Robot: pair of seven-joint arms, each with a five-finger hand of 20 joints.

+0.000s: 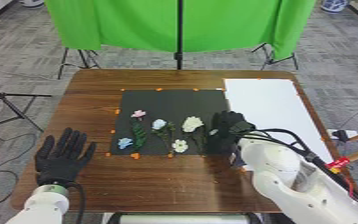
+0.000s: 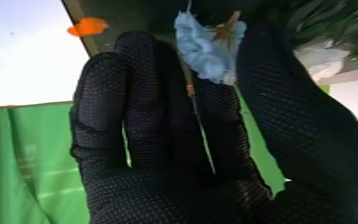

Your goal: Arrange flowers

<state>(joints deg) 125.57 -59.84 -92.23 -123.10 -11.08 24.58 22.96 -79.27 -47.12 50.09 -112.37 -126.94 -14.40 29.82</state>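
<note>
Head view, left hand: left hand over the table at near left, fingers straight and spread, holding nothing.
Head view, right hand: right hand at the right edge of the black mat, beside the white sheet.
Head view, layout: pink flower far left on the mat; blue flower near left; white flower near the middle; cream flower to its far right.
Right wrist view, grip: pale blue flower between thumb and fingertips; fingers long, nearly straight, side by side. Reads as a light pinch, though the contact is partly hidden.
Handling, est.: very light; petals soft, easily crushed; stem probably stiffer but slim, apt to roll against fabric. Best hold: stem just below the bloom, low force.
</note>
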